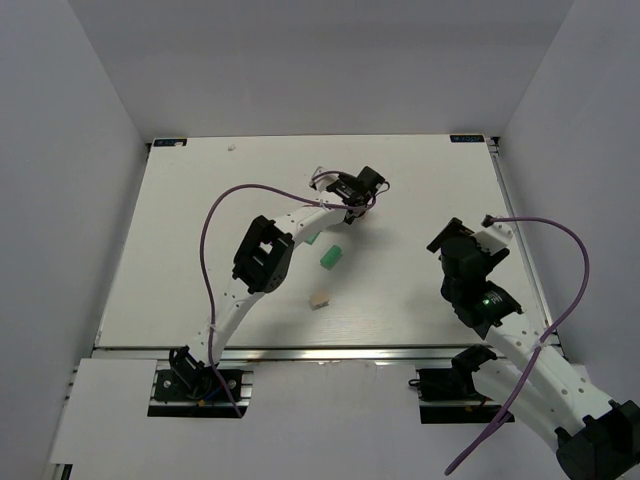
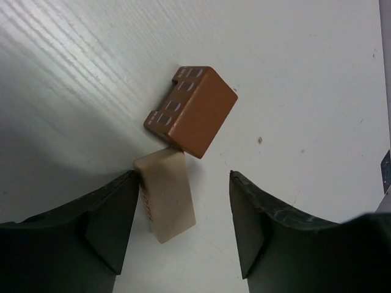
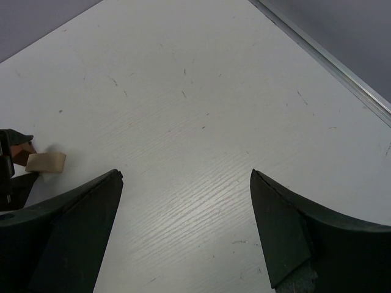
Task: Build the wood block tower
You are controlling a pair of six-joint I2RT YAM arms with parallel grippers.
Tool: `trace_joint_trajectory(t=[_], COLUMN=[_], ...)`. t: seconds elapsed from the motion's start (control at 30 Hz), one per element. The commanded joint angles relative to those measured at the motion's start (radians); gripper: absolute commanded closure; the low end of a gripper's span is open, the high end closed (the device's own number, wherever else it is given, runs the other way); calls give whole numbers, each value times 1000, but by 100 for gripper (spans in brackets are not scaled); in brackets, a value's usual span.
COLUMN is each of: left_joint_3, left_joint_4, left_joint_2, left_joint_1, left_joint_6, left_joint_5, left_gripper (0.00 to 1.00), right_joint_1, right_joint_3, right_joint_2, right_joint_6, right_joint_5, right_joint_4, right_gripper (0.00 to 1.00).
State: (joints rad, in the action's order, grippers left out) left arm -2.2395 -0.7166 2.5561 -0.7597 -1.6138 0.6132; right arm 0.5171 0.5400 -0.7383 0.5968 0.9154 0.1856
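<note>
Left gripper (image 2: pixel 183 177) sat open around tan block (image 2: pixel 168 195), brown block (image 2: pixel 192 110) touching its far end. Skewed squeeze could've twisted tan, shoved brown off. Right gripper (image 3: pixel 186 177) gaped, empty.

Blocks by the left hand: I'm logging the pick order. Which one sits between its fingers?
The light tan block, lying between the open fingers of the left hand. The brown block lies beyond the fingertips, and the green block sits farther off.

You'll find the blocks loose and unstacked. The brown block (image 2: pixel 192 110) lies flat, its slotted side showing, one corner touching a tan block (image 2: pixel 166 195). A green block (image 1: pixel 330 256) and a second tan block (image 1: pixel 319 299) lie apart, closer in.
</note>
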Motion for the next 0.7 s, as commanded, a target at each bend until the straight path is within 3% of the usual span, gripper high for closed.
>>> trace_joint_trajectory(t=[0.0, 0.17, 0.4, 0.53, 0.67], left_joint_3=[6, -11, -12, -17, 3], left_joint_4=[15, 23, 62, 7, -24], left_joint_2=[56, 81, 110, 122, 113], left_joint_1=[19, 22, 25, 25, 23], left_joint_6=[69, 162, 513, 555, 587], left_joint_5=[-33, -13, -70, -89, -61], left_gripper=[30, 32, 27, 28, 35], right_joint_1=[-3, -3, -3, -3, -3], right_joint_3=[-12, -17, -23, -23, -25], right_joint_2=[17, 16, 16, 13, 13], right_joint_6=[28, 31, 32, 29, 32], right_joint_5=[63, 77, 80, 74, 73], right_joint_4=[-1, -9, -18, -21, -26], right_gripper=[11, 11, 11, 11, 11])
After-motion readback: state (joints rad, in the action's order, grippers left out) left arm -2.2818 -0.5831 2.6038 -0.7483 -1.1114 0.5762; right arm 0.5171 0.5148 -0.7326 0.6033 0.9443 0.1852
